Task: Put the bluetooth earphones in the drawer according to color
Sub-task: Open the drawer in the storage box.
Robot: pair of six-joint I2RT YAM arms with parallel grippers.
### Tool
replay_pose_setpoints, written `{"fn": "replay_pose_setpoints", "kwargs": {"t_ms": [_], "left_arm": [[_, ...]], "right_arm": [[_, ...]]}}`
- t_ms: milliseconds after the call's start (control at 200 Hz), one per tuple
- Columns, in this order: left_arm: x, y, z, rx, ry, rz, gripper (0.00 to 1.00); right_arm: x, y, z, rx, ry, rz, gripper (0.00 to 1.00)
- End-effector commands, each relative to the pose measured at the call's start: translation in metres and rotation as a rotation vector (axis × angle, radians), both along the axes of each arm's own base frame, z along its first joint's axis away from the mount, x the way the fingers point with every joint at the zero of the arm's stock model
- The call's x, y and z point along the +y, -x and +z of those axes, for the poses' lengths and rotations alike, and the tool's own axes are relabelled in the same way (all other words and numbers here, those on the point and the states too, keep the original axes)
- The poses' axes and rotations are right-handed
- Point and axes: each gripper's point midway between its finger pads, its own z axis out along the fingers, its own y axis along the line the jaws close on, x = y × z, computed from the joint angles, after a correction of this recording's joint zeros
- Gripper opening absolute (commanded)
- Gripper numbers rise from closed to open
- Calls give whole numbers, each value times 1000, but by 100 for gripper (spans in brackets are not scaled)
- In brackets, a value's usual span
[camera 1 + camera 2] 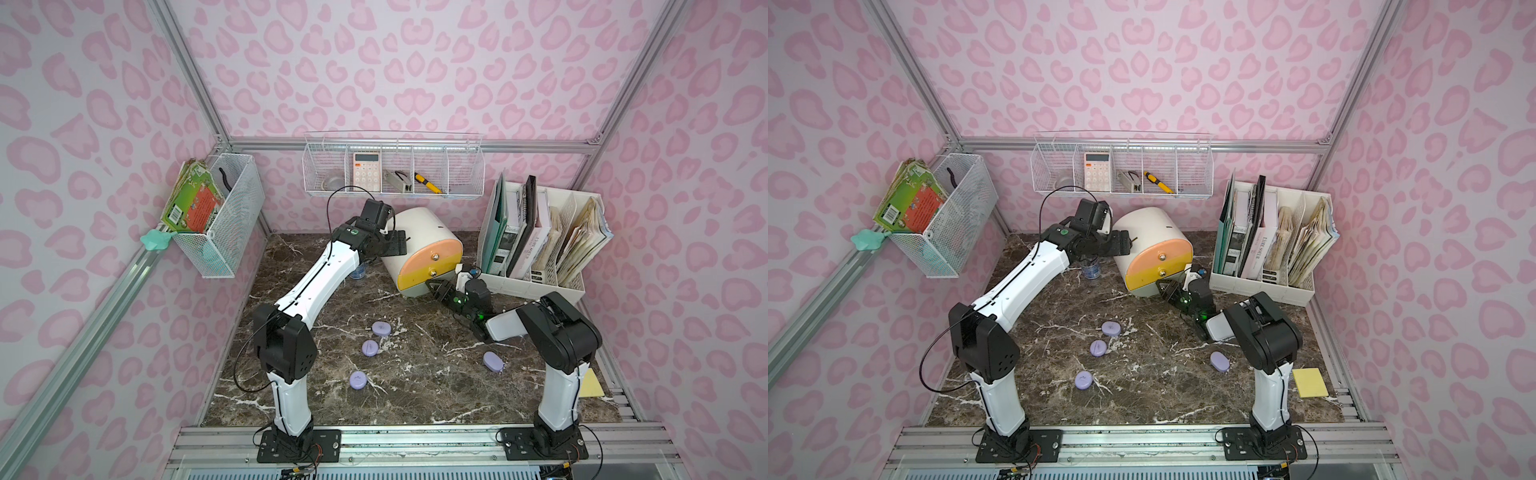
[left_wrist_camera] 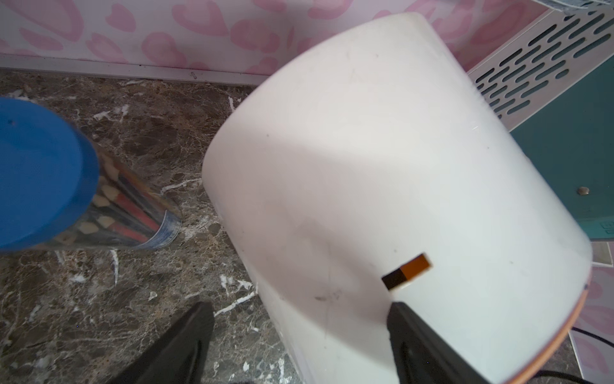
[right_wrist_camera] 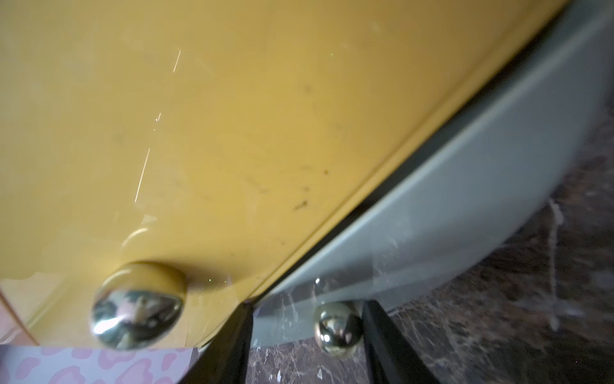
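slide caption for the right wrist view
Right gripper open around the small metal knob of the pale grey-green drawer, next to the yellow drawer

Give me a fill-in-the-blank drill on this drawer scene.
1. ___ lilac earphone cases lie on the marble table.
2. The right gripper has open jaws flanking the knob of the ___ drawer.
3. Above the yellow drawer sits the ___ drawer.
Missing words: four; grey-green; peach.
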Motion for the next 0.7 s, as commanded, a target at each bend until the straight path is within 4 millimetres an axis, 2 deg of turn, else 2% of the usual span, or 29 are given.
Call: {"fn": "replay_pose_setpoints", "kwargs": {"t_ms": [0, 160, 365, 540, 695], "left_arm": [[-4, 6, -15, 51, -23, -37, 87], [-3, 5, -19, 57, -28, -37, 87], [-2, 6, -18, 55, -33, -39, 87], [-1, 8, -19, 56, -35, -36, 87], [1, 10, -17, 52, -37, -31, 87]], "right_arm": [[2, 0, -6, 31, -2, 1, 51], [0, -4, -8, 32, -4, -9, 46], [-1, -8, -11, 35, -3, -18, 45], [-6, -11, -10, 28, 0, -38, 38], [-15, -13, -8, 13, 5, -54, 40]]}}
